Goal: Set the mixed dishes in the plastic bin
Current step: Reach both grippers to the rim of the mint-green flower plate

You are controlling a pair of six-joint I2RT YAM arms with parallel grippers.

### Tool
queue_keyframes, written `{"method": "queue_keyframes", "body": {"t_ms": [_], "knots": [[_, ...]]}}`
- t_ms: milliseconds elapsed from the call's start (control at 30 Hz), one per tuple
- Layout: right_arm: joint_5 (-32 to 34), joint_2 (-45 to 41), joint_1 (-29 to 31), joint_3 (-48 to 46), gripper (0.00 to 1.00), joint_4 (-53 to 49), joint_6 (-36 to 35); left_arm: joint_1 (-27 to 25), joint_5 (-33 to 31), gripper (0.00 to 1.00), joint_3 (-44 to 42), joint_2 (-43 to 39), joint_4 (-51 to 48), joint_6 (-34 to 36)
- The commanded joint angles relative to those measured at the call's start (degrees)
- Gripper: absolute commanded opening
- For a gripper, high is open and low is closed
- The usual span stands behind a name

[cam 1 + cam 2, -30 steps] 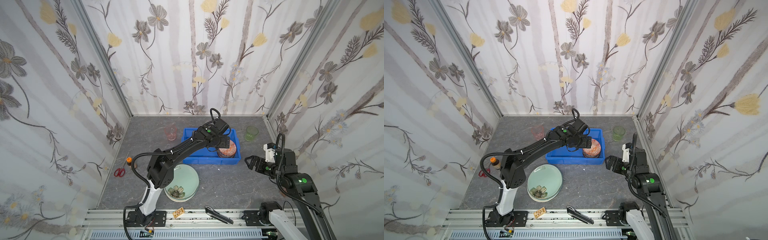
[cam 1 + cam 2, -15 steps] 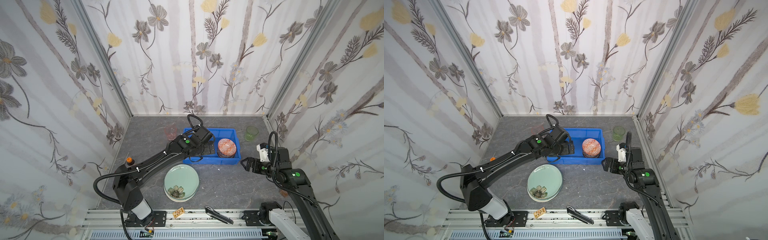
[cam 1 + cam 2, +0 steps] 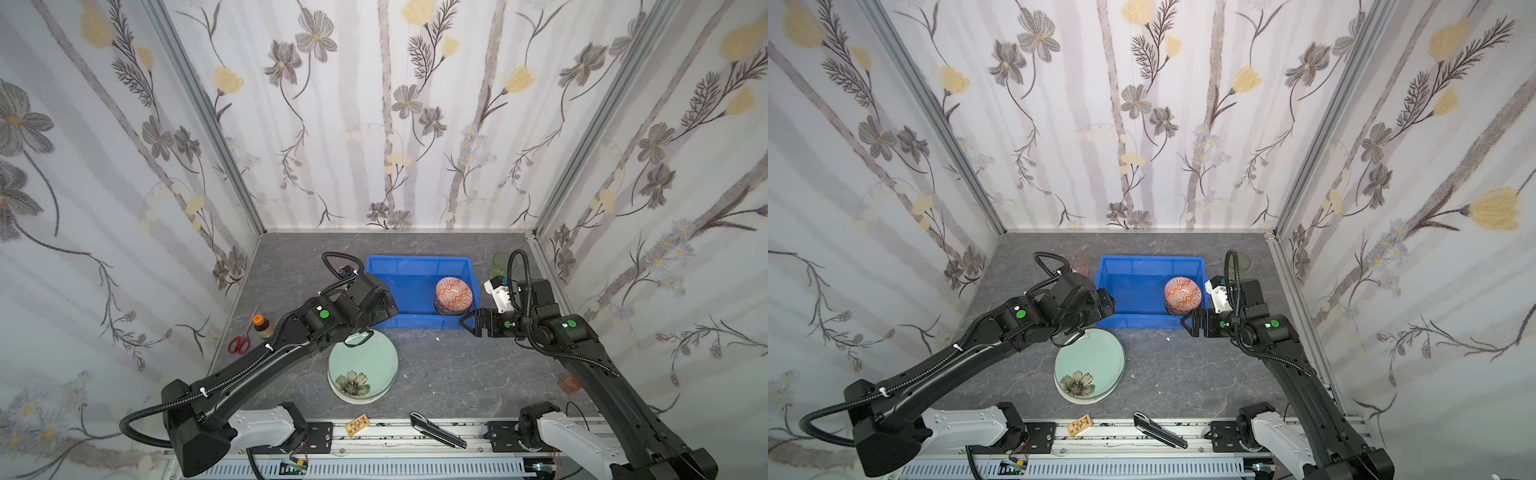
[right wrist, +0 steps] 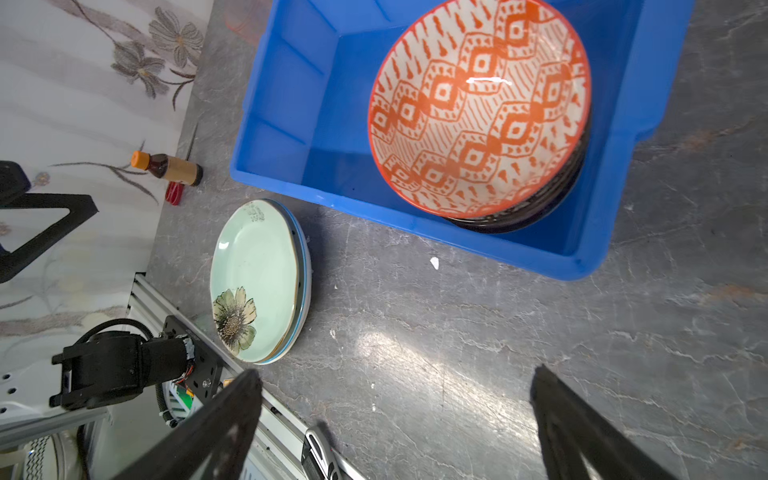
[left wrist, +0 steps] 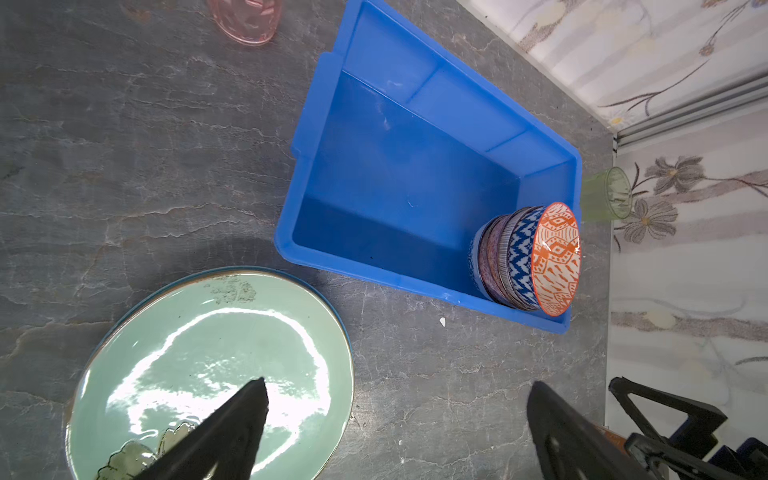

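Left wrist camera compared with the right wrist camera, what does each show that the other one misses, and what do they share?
Only the left wrist view shows the green tumbler outside the blue bin and the bowl stack from the side. Only the right wrist view shows the orange-capped bottle and the red scissors beside it. Both show the bin, the orange bowl topping the stack inside it, and the pale green plate on the table outside it.

Wide-open left tool (image 5: 397,384) aimed downward, empty, held high near the middle, wide-open right tool (image 4: 395,372) empty too, pointing inward toward the left tool, well apart
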Motion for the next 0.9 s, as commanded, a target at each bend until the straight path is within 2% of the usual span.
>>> {"method": "queue_keyframes", "body": {"t_ms": [0,233,400,533,667,867], "knots": [[-0.82,2.54,1.81,2.60,1.00,2.40,-0.64,0.59,-2.47,1.00,-0.89,-0.68,-2.60,-2.85],[-0.24,8.02,4.08,7.01,1.00,-0.36,-1.28,3.46,-3.05,1.00,-5.78,1.03,-3.00,0.30],[0.99,10.43,8.81,9.85,1.00,-3.34,-1.35,4.75,-4.22,1.00,-6.74,2.23,-2.99,2.54],[0.12,9.51,12.48,11.49,1.00,-3.87,2.89,7.23,-1.48,1.00,-7.19,-0.09,-3.04,3.61],[2.52,7.16,17.65,11.37,1.00,-1.39,8.22,9.33,-0.23,1.00,-10.12,-4.11,-3.06,5.26],[6.57,4.80,24.21,6.39,1.00,4.66,15.87,15.45,7.71,1.00,-16.05,-8.69,-3.09,9.33]]}}
